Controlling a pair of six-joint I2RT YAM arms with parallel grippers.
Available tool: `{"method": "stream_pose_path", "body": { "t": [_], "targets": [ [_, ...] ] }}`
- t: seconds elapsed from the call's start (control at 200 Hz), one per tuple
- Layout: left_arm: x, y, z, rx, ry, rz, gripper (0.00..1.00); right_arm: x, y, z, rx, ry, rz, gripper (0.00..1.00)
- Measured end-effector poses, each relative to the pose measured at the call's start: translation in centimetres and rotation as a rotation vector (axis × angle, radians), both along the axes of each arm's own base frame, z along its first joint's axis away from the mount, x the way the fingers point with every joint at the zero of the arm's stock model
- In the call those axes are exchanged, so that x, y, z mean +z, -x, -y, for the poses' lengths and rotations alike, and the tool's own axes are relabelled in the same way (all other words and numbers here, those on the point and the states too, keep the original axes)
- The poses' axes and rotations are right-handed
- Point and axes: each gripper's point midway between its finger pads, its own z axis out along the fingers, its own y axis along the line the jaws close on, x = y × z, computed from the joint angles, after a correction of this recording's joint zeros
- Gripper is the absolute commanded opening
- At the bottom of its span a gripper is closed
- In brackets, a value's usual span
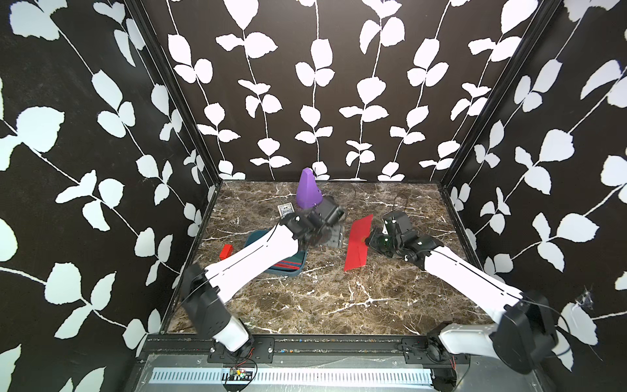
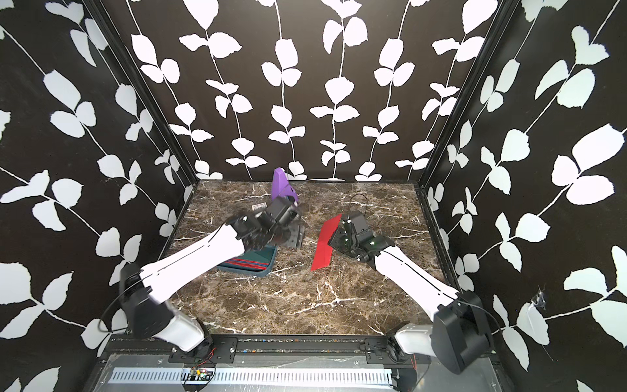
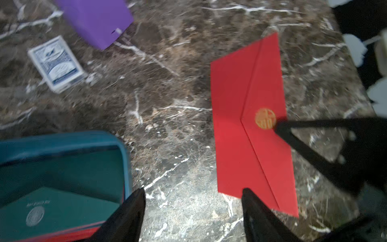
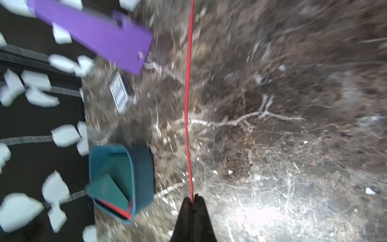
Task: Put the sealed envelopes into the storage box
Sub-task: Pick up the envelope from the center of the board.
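My right gripper (image 1: 369, 241) (image 4: 193, 197) is shut on the long edge of a red sealed envelope (image 1: 358, 242) (image 2: 325, 242) (image 3: 236, 125), beside its gold seal (image 3: 265, 118). The right wrist view shows that envelope edge-on (image 4: 189, 83). My left gripper (image 1: 334, 234) (image 3: 194, 190) hangs open and empty over bare table, between the red envelope and the teal storage box (image 1: 295, 269) (image 2: 263, 271) (image 3: 62, 139) (image 4: 144, 167). Inside the box lie stacked envelopes with a dark green one (image 3: 62, 201) (image 4: 106, 188) on top. My left forearm hides most of the box in both top views.
A purple pyramid (image 1: 308, 190) (image 2: 281, 186) (image 3: 96, 18) stands at the back of the marble table. A white and blue card pack (image 1: 285, 208) (image 3: 56, 62) (image 4: 120, 92) lies beside it. Left of the box sits a small red block (image 1: 226, 251). Patterned walls close three sides.
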Motion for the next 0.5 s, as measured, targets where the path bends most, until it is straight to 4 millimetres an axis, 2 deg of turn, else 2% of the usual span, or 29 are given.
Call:
{"method": "stream_pose_path", "body": {
  "t": [0.115, 0.225, 0.37, 0.5],
  "targets": [
    [-1.3, 2.8, -0.5, -0.184, 0.012, 0.051, 0.74, 0.2, -0.7, 1.7, -0.158, -0.011, -0.001, 0.01],
    [-1.4, 4.2, -0.7, -0.312, 0.0, 0.125, 0.74, -0.1, -0.9, 2.6, -0.263, -0.028, -0.018, 0.0],
    [-0.7, 5.5, 1.6, -0.478, -0.036, 0.259, 0.74, -0.9, -0.7, 2.6, -0.339, -0.036, -0.052, 0.0],
    [-1.3, 6.0, 3.4, -0.576, -0.09, 0.324, 0.74, -1.5, -0.8, 2.0, -0.366, -0.043, -0.081, 0.0]
  ]
}}
